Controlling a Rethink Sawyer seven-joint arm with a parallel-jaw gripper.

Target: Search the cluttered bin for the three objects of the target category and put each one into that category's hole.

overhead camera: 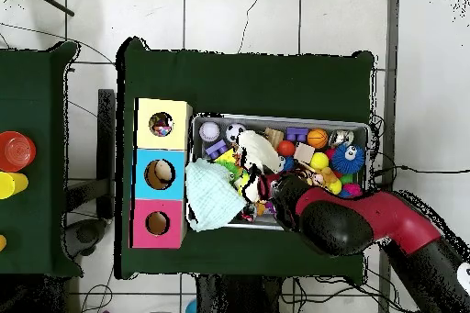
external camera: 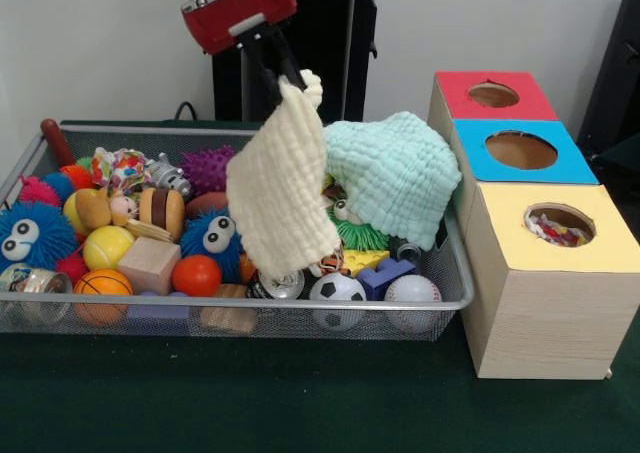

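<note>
My gripper (external camera: 285, 77) is shut on the top corner of a cream waffle cloth (external camera: 283, 188), which hangs free above the middle of the wire bin (external camera: 452, 303). A mint green cloth (external camera: 392, 178) lies draped over the bin's right end, beside the hanging one. In the overhead view the cream cloth (overhead camera: 260, 150) shows over the toys, the mint cloth (overhead camera: 211, 195) spills over the bin edge towards the box, and my arm (overhead camera: 344, 222) hides the gripper. The wooden box has a red hole (external camera: 493, 95), a blue hole (external camera: 521, 150) and a yellow hole (external camera: 559, 223).
The bin is packed with toys: blue fuzzy creatures (external camera: 35, 235), an orange ball (external camera: 196, 274), a wooden block (external camera: 148, 263), a soccer ball (external camera: 337, 289) and a baseball (external camera: 412, 291). Something colourful lies inside the yellow hole. The box stands right against the bin's right end.
</note>
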